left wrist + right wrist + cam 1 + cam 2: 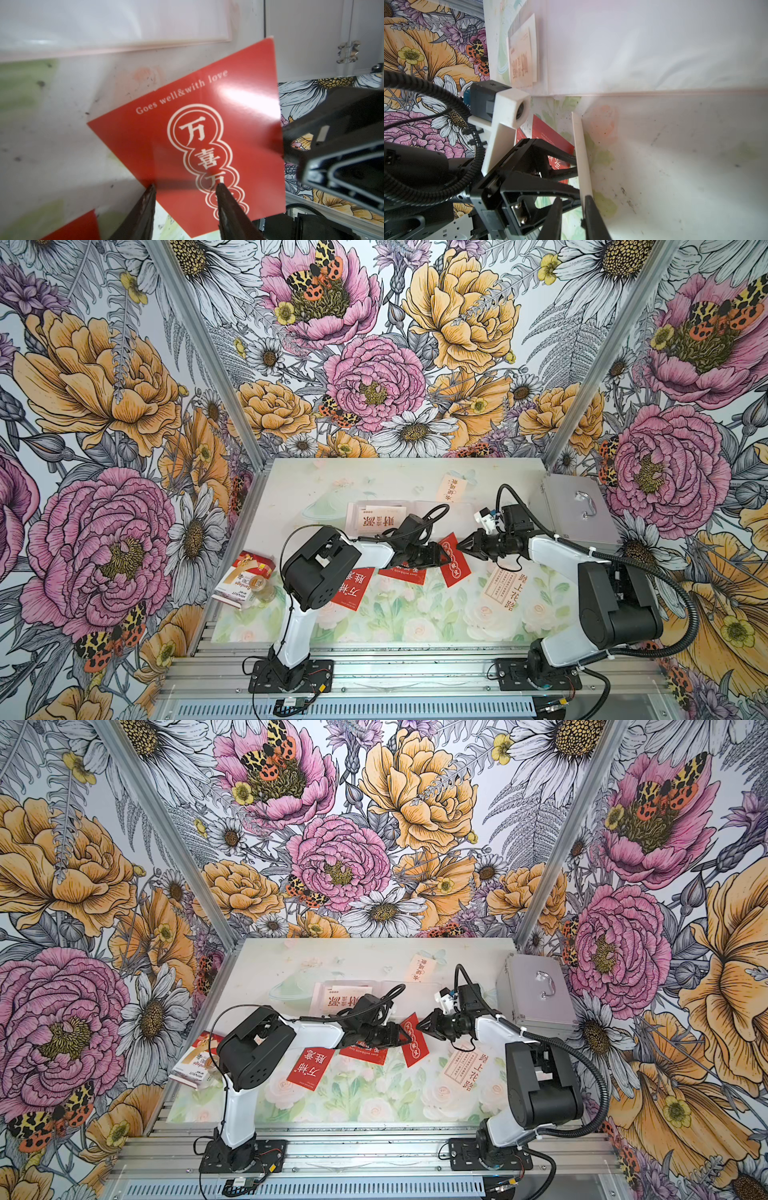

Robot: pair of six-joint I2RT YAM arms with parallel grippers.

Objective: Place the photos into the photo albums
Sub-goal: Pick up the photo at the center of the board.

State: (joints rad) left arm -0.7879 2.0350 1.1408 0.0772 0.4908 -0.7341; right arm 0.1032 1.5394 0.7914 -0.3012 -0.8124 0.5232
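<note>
The left gripper [187, 185], jaws parted, rests both fingertips [222, 192] on the face of the red photo [207, 124], while the right gripper [574, 197] meets its edge, grip impossible to tell.

This is looking like a robotics lab cell: aluminium posts [206, 348] and floral panels [83, 406] are boxing in a table [332, 477], while left arm [320, 568] and right arm [615, 605] are standing bolted to a rail [415, 672].

In both top views the photo album [419, 510] is partly covered by the left arm [320, 568]. In the left wrist view the lowest characters of the lifted red photo [239, 124] are hidden behind the left claw [185, 187], and the right claw [289, 145] is blurred. Whether either claw grips it cannot be told.
</note>
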